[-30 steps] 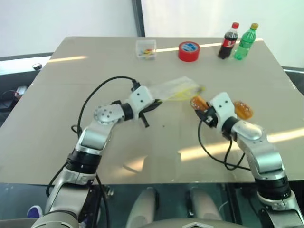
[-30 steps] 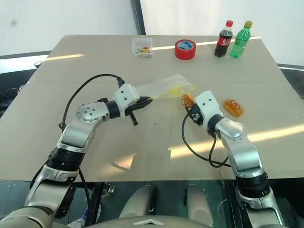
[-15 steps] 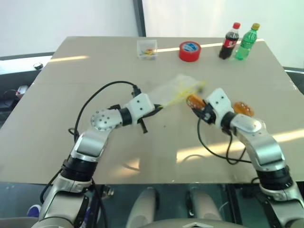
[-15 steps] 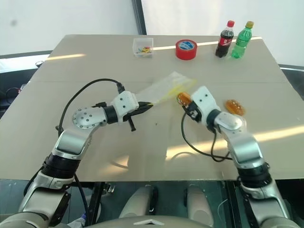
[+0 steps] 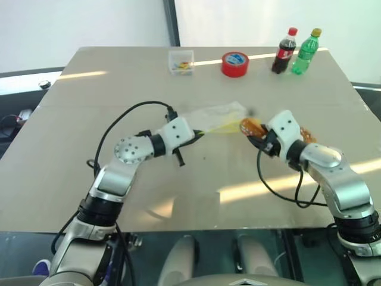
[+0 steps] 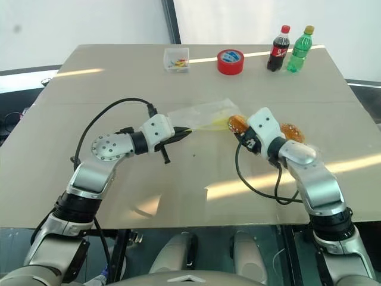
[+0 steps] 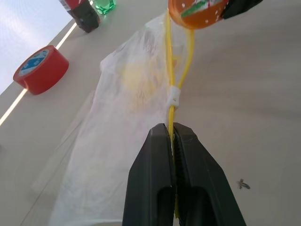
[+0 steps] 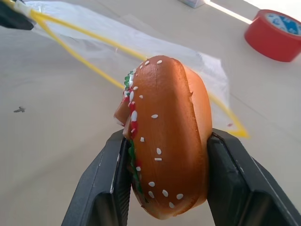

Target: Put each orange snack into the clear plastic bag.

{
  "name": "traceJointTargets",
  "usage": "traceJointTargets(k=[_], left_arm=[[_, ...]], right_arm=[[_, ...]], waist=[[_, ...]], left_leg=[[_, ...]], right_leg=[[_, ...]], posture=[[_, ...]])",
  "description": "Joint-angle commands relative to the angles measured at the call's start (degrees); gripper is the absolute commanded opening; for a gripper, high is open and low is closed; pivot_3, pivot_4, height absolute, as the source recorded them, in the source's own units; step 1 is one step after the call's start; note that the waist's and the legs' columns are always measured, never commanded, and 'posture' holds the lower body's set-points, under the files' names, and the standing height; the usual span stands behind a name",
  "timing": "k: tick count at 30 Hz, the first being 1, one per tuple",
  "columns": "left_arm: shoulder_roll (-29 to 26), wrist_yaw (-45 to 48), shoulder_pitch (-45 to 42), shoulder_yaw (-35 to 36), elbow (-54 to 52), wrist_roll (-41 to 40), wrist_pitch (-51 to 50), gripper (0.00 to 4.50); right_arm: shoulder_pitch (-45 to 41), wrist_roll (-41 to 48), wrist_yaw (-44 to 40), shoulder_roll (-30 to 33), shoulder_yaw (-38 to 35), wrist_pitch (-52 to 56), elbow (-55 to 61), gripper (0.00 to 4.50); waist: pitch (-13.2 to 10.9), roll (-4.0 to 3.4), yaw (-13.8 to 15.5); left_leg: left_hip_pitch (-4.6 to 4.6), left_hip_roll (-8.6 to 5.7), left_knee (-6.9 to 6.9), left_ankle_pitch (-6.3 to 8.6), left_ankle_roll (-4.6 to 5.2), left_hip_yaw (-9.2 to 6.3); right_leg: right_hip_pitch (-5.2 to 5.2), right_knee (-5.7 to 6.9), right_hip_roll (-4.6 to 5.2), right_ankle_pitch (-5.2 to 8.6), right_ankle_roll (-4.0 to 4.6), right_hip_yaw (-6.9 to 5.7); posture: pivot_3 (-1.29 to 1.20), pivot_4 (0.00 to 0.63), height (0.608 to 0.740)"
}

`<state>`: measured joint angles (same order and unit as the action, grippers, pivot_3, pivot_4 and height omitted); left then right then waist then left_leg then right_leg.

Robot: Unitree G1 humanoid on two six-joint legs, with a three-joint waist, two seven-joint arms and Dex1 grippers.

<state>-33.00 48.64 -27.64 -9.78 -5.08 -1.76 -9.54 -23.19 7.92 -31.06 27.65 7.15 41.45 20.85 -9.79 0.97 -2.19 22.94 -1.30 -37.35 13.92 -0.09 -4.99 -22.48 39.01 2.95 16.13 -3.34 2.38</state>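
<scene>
**Feeding the first snack into the bag mouth**

I have the flat, crinkly clear plastic bag with the yellow drawstring lying on the beige table (image 6: pixel 119 77), well short of the red tape roll (image 6: pixel 230 61) behind it. My left gripper (image 7: pixel 172 134) is clenched on the yellow drawstring, lifting one lip of the mouth. The bag's long axis runs from that pinch away toward the far right, and as I judge it, the mouth opens toward my right arm.

My right gripper (image 6: pixel 242 132) grasps one glossy orange-brown bun-shaped snack (image 8: pixel 164 136) across its flat faces, holding it just at the bag's open edge. The snack stands on edge, its long axis running along the fingers, rounded end leading.

To do this well, I think I should keep the drawstring taut and raised so the mouth gapes, slide the snack in narrow end first and low along the table, and release only once it is past the drawstring.

The second orange snack (image 6: pixel 292 132) lies on the table just beyond my right wrist.
</scene>
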Motion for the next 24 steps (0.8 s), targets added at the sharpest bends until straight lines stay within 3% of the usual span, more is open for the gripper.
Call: traceJointTargets(k=[1, 11, 24], left_arm=[[0.2, -0.1, -1.0, 0.3, -0.9, -0.3, 0.8, 0.0], [-0.6, 1.8, 0.7, -0.9, -3.2, -0.2, 1.9, 0.0], [-1.0, 5.6, 1.7, -1.8, -5.1, -1.4, 4.8, 0.0]], right_arm=[[-1.5, -1.3, 0.5, -0.2, 1.2, -2.3, -1.1, 2.13], [-5.3, -1.7, 0.1, -3.5, 3.9, -3.2, -5.3, 2.13], [-12.9, -6.0, 0.1, -9.7, 8.3, -11.9, -22.3, 2.13]], waist=[[0.0, 0.0, 0.0], [0.0, -0.01, -0.2], [0.0, -0.01, -0.3]], left_leg=[[0.01, 0.0, 0.0, 0.0, 0.0, -0.01], [-0.01, -0.01, 0.0, 0.0, 0.0, 0.01], [-0.01, -0.01, 0.01, 0.0, 0.0, 0.01]], right_leg=[[0.0, -0.01, 0.02, 0.0, 0.0, 0.0], [0.0, 0.0, 0.01, 0.0, 0.0, 0.01], [-0.03, 0.0, 0.01, 0.0, 0.0, 0.01]], posture=[[0.0, 0.15, 0.74], [0.0, 0.15, 0.74], [0.0, 0.15, 0.74]])
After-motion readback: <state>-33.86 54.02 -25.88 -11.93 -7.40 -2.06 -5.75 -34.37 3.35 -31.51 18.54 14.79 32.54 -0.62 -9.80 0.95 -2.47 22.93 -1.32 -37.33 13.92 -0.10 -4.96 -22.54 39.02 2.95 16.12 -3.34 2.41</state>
